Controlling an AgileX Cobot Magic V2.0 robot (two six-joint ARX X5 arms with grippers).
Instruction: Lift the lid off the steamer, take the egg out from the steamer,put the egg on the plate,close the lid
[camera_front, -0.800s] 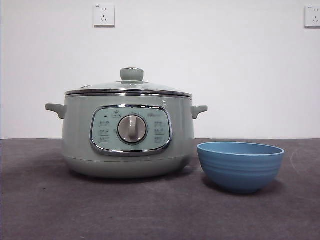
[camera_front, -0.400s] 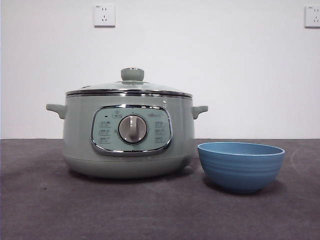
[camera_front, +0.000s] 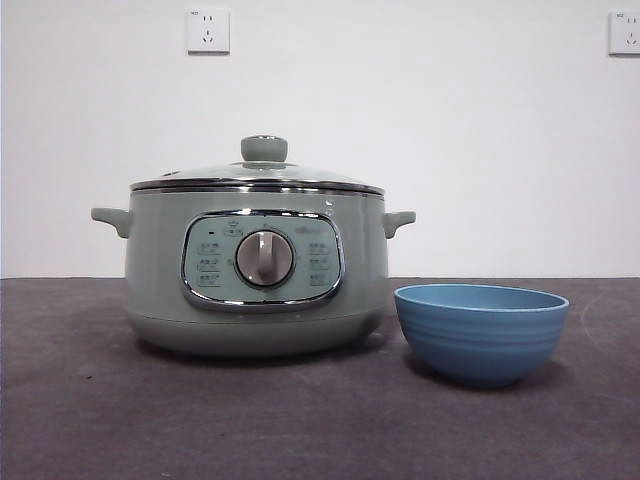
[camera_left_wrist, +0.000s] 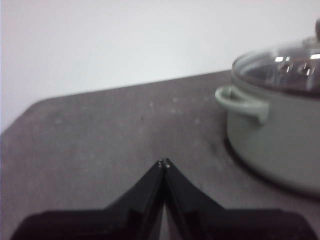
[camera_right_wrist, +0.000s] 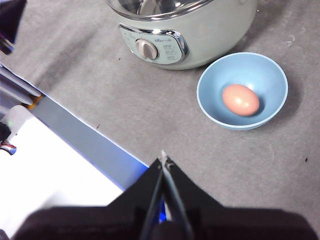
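Observation:
The sage-green steamer (camera_front: 256, 270) stands on the dark table with its glass lid (camera_front: 258, 172) seated on top, knob (camera_front: 264, 148) up. The blue plate (camera_front: 481, 332), a small bowl, stands just right of it. The right wrist view shows a brown egg (camera_right_wrist: 241, 99) lying in the plate (camera_right_wrist: 215, 100), with the steamer (camera_right_wrist: 200, 35) beyond. My right gripper (camera_right_wrist: 163, 161) is shut and empty, high above the table's front. My left gripper (camera_left_wrist: 164, 163) is shut and empty, off to the side of the steamer (camera_left_wrist: 270, 135) near its handle (camera_left_wrist: 240, 102).
Two wall sockets (camera_front: 208, 30) sit on the white wall behind. The table's front edge with a blue strip (camera_right_wrist: 85, 140) and a white surface below shows in the right wrist view. Bare grey tabletop (camera_left_wrist: 110, 130) lies beside the steamer.

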